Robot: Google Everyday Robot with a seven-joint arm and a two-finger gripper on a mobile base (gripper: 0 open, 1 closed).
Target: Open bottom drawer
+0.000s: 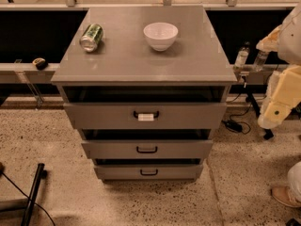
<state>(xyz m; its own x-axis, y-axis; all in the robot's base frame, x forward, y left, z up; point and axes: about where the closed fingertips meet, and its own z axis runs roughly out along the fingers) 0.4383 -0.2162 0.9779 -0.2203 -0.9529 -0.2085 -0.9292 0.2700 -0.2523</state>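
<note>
My tool (269, 119) hangs beyond the front right corner of the surface (127, 55), well apart from the bottom drawer (148, 172).

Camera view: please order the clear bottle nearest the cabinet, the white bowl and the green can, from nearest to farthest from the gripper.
The gripper hangs at the right edge, beside the cabinet.
1. Clear bottle: just right of the cabinet, on the gripper's side.
2. White bowl: on the cabinet top, right of its middle.
3. Green can: lying on the top's left side.
</note>
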